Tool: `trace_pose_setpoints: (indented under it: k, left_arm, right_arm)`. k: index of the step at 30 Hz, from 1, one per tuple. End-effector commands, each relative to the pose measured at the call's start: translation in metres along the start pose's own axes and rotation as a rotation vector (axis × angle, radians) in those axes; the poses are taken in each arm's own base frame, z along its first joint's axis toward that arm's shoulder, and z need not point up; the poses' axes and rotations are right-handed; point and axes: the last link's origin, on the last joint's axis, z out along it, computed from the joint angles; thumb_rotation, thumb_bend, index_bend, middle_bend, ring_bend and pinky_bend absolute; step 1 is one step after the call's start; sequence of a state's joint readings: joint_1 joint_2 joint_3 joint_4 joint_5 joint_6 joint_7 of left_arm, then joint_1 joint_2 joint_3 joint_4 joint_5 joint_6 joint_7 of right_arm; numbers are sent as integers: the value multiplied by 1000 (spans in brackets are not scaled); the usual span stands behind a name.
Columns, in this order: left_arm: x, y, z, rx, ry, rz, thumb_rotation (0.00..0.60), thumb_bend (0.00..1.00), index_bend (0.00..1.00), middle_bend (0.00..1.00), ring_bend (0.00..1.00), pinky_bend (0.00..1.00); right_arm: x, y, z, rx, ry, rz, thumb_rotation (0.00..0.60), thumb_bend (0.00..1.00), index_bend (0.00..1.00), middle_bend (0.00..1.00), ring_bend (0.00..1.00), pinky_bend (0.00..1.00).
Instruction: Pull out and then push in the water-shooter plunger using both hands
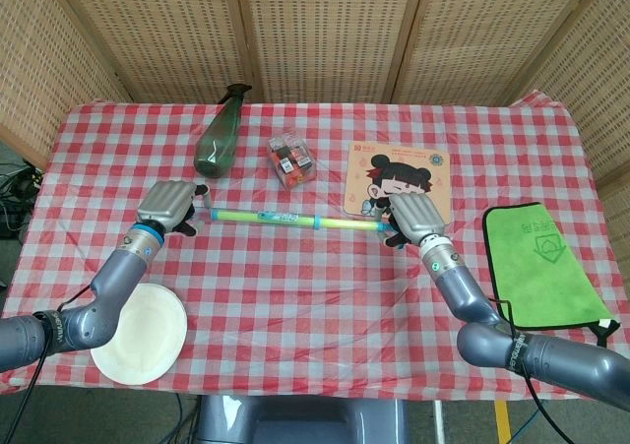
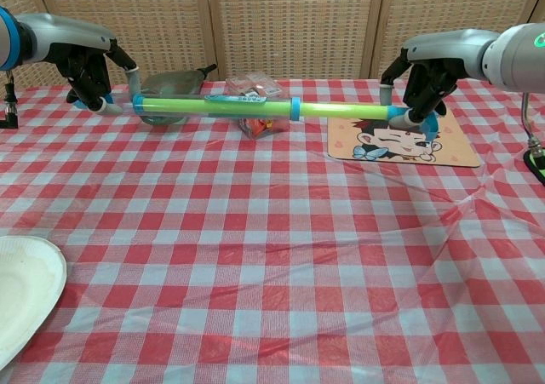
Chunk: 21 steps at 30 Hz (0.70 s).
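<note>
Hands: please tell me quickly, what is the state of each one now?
Left hand: closed, holding one end of the water shooter.
Right hand: closed, holding the other end of the water shooter.
</note>
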State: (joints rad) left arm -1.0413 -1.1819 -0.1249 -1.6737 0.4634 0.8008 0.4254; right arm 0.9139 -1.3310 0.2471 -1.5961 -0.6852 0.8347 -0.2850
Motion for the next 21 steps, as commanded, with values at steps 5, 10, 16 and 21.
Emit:
trace_pose_setpoints:
  k: [5,10,16,21]
  left_arm:
    - [-3,5,-2,-8,-10,2,600,474,586,849,741,635]
    - [-5,9,-2,-13,-16,-1,600,475,586,849,741,635]
    - [-6,12,-1,-18,-16,-1,600,478,586,848,741,635]
    - [-7,15,0,-21,-17,-7,600,479,586,848,741,635]
  right_arm:
    - [-2,-6,0,13,-2,3,600,547,862,1000,998,701]
    - [-3,-13,-1,31,-4,0,600,547,862,1000,998,701]
    - [-4,-15,-1,35,-4,-4,600,548,862,1000,998,701]
    - [-5,-17,-2,37,-7,-7,600,547,861,1000,998,701]
